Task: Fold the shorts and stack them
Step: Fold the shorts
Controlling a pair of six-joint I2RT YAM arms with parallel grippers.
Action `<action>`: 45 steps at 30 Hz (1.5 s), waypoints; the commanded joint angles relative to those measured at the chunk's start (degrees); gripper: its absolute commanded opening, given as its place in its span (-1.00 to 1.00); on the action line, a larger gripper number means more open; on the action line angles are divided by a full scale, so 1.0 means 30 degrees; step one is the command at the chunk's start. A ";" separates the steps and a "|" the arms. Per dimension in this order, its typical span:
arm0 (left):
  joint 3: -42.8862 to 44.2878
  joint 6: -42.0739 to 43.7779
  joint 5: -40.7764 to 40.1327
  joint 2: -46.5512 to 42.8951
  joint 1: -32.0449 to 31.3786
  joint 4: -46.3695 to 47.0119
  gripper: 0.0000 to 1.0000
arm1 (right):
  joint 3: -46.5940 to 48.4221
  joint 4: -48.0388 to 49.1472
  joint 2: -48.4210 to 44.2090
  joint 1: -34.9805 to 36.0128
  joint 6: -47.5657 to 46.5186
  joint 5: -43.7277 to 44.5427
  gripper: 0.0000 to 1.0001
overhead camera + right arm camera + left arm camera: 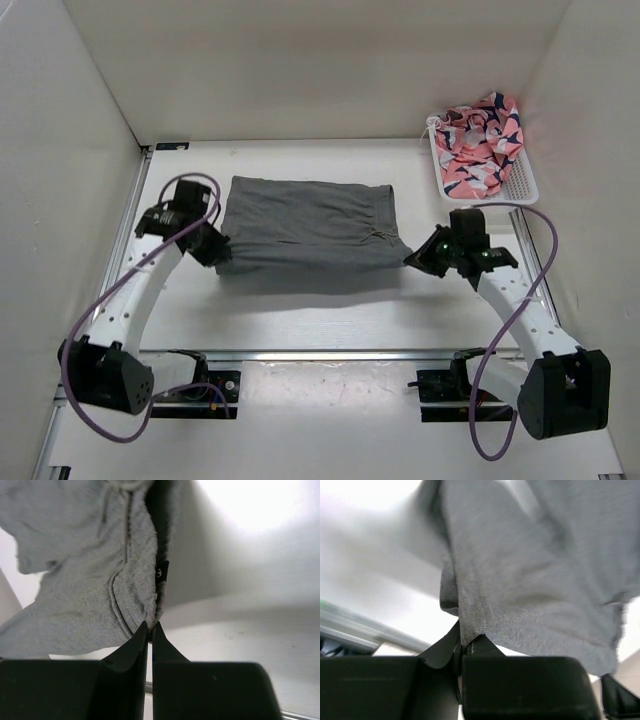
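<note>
two-point hold: my left gripper (214, 250) and right gripper (420, 258) each clamp a near corner of the shorts (305, 225), jaws closed tight on the knit. the cloth is spread wide between them over the middle of the table (300, 320), near edge lifted and casting a shadow. i judge this keeps it flat for a fold. the mid-grey fabric looks soft and mostly smooth, with the gathered waistband (122, 592) bunching at my right fingertips.

Top view: high, near side, looking down at whole table (300, 325). Wrist views: very close, facing far, share shorts (305, 225) with top.
</note>
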 commanded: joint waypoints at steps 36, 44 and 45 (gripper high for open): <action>1.5281 0.8226 0.2240 1.7276 0.2922 0.0314 0.99 | 1.5086 -0.0788 1.4689 -0.0225 -0.2001 0.2170 0.92; 1.2016 0.8230 0.2564 1.7712 0.3125 0.2365 0.99 | 1.3878 0.0618 1.6092 -0.0665 -0.1826 0.0032 0.97; 1.2422 0.8230 0.2562 1.8557 0.3299 0.2365 0.99 | 1.4083 0.0618 1.6297 -0.0665 -0.1826 0.0029 0.97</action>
